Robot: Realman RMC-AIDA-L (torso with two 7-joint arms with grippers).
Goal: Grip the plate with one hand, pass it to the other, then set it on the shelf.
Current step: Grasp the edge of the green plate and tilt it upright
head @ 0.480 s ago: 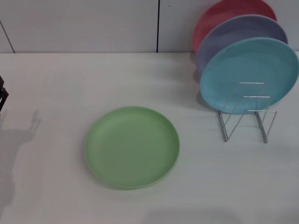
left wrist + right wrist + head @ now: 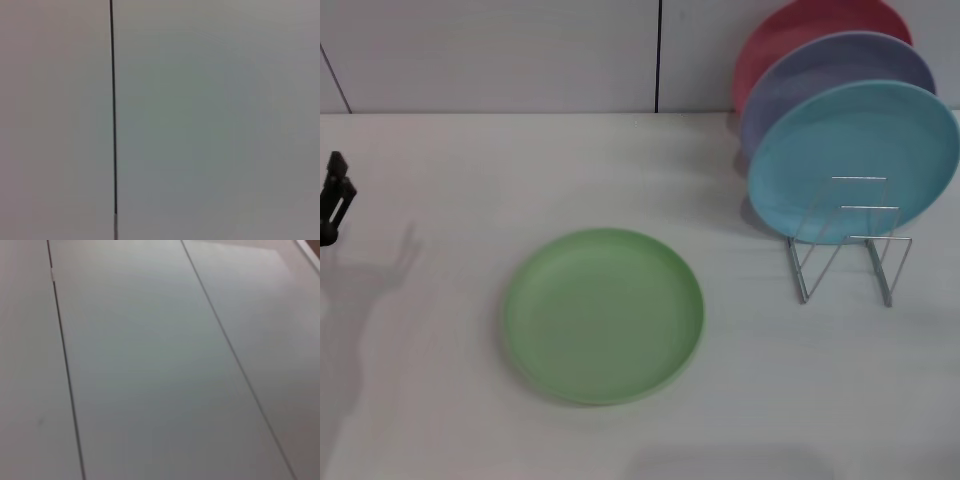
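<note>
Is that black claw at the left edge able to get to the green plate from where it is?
Probably yes. The left gripper sits at the table's left edge, and only bare tabletop lies between it and the light-green plate, which lies flat.

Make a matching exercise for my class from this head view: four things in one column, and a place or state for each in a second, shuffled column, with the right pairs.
Things:
1. light-green plate
2. turquoise plate
3. red plate
4. left gripper

Places or states:
A. rearmost of the three standing plates
B. lying flat on the white table
C. at the table's left edge, away from every plate
D. front plate standing in the wire rack

Pairs: 1-B, 2-D, 3-A, 4-C
</note>
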